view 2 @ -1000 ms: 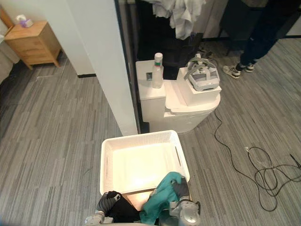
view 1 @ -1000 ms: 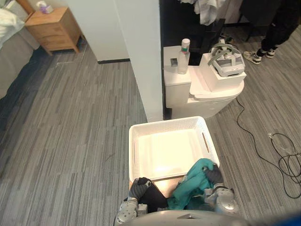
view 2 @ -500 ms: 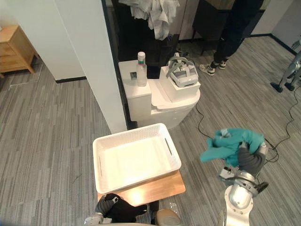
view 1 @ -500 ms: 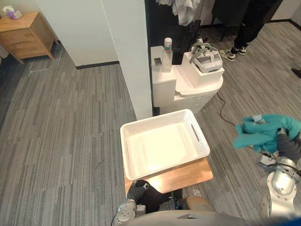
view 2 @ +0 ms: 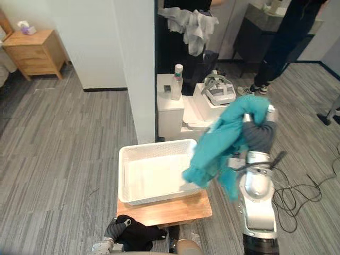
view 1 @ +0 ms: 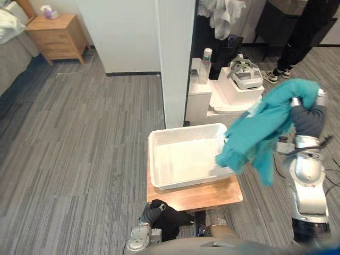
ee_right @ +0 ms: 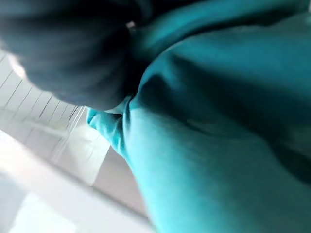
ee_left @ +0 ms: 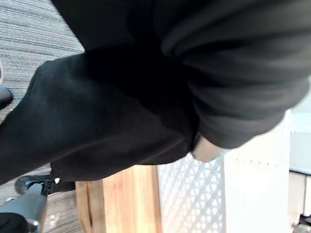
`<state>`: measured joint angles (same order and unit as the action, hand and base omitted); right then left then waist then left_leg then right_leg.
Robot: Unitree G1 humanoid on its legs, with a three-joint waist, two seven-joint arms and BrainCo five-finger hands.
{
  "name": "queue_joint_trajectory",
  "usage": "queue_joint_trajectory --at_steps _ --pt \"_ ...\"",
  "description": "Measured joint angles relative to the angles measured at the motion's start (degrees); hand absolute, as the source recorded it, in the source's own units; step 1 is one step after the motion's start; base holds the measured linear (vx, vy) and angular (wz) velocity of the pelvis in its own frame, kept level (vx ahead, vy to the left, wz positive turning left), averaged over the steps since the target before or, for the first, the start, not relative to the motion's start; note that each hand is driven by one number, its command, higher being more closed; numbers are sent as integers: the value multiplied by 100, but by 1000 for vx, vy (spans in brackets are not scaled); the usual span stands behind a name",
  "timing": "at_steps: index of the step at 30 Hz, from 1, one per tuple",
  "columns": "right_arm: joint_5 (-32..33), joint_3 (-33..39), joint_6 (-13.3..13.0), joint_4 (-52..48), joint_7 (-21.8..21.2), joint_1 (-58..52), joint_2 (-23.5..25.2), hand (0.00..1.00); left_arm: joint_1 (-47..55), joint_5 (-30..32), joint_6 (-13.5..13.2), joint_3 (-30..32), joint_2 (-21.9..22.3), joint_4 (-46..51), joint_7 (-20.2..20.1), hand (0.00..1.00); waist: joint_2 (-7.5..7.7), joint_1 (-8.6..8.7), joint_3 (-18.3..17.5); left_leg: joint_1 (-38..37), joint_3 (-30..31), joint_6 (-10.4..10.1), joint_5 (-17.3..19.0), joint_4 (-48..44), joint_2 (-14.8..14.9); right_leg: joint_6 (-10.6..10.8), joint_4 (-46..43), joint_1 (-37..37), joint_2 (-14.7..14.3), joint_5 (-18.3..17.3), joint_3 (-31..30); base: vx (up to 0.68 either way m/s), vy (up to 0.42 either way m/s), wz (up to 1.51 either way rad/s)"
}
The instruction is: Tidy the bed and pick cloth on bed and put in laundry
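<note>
My right hand [view 1: 308, 119] is raised at the right, shut on a teal cloth [view 1: 255, 133]. The cloth hangs in folds from it, and its lower end dangles at the right rim of the white laundry basket [view 1: 186, 130]. The basket stands with nothing in it on a small wooden table [view 1: 196, 195]. Up close, the teal cloth [ee_right: 218, 121] is bunched against that hand's dark cover. My left hand [view 1: 150, 212] is low, below the table's front edge, against a black cloth [view 1: 172, 219]. That black cloth [ee_left: 107, 121] hangs beside the table edge and basket wall.
A white wall end [view 1: 175, 53] rises just behind the basket. Beyond it a white unit carries a bottle [view 1: 204, 66] and a headset [view 1: 247, 77]. A wooden nightstand [view 1: 56, 32] is at the far left. A person's legs [view 1: 303, 32] stand at the far right.
The camera has shifted slightly. My right hand has brought the teal cloth up from my lap, out to the right, then in toward the basket's right rim. The left hand stays low.
</note>
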<state>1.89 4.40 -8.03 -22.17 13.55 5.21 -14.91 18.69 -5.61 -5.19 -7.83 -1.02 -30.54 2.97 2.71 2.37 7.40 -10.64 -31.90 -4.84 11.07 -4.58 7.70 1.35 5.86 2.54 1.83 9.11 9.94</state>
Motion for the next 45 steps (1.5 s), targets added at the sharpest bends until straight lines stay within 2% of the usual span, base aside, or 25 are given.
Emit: queue_joint_trajectory --at_steps 5,6,10,12,16,18,19,21,22,25,29,32,40,45 --pt "39 -484 -54 709 -89 600 -365 100 -292 -50 -50 185 -58 -360 166 100 80 -36 -29 69 181 71 -51 52 -81 -34 -5 11 83 77 62 -13 50 19" --pt "75 -699 -49 952 -95 717 -358 100 -376 -70 -70 188 -112 -476 305 100 114 -53 -26 81 215 81 -57 51 -96 -30 -11 9 104 83 97 -22 35 7" --pt "-3 -1042 -2 1478 -109 749 -321 100 -435 -338 -96 192 -195 -521 418 100 218 -65 22 195 419 141 -95 63 -162 4 -11 53 203 109 229 -34 52 25" --pt "-103 -1062 52 1857 -104 753 -116 100 -462 -458 -175 217 -193 -520 458 100 231 -183 79 291 438 171 -113 57 -213 38 -10 108 265 159 227 -49 59 7" --pt "-119 -1170 165 2461 -92 765 163 100 -522 -502 -188 231 -230 -507 475 100 256 -219 217 476 554 228 -148 33 -299 73 -15 226 368 190 250 -61 37 15" --pt "-166 -1161 236 2861 -44 789 314 100 -633 -505 -191 315 -226 -506 499 100 252 -225 441 596 616 287 -185 13 -345 88 -30 322 450 219 334 -70 23 22" --pt "-173 -1157 299 3103 -2 799 406 100 -695 -508 -195 429 -238 -499 550 100 205 -240 605 618 656 301 -198 20 -366 90 -28 323 475 218 362 -43 12 12" --pt "-178 -1153 355 3258 25 792 502 100 -700 -510 -193 471 -234 -503 617 100 160 -232 649 675 682 304 -199 27 -372 91 -27 354 485 217 369 -38 10 7" --pt "-211 -1154 412 3330 37 762 595 0 -699 -514 -190 512 -248 -510 625 100 99 -236 708 718 695 304 -199 38 -373 99 -19 400 486 207 385 0 0 0" --pt "-226 -1153 412 3367 67 705 612 0 -697 -642 -183 644 -261 -518 665 100 34 -244 807 763 735 301 -200 42 -362 114 -8 431 486 181 457 24 4 9" --pt "-329 -1067 421 3949 98 664 858 0 -696 -801 -181 801 -238 -522 765 100 -52 -314 862 756 750 291 -200 130 -368 115 -29 458 480 173 524 59 23 1" --pt "-374 -1076 454 3965 107 526 1047 0 -698 -910 -183 846 -198 -485 879 100 -55 -328 864 753 780 291 -200 152 -370 115 -28 452 484 174 585 37 30 5" --pt "-776 -1116 466 3963 144 345 1128 0 -684 -958 -200 924 -155 232 1129 100 -69 -336 866 568 975 287 -202 176 -378 118 4 163 529 176 817 0 27 15" --pt "-850 -1115 477 3487 144 90 1148 0 -634 -957 -200 1180 32 1009 1306 100 -65 -349 863 563 963 286 -201 169 -377 117 5 156 527 177 798 -47 -6 0"
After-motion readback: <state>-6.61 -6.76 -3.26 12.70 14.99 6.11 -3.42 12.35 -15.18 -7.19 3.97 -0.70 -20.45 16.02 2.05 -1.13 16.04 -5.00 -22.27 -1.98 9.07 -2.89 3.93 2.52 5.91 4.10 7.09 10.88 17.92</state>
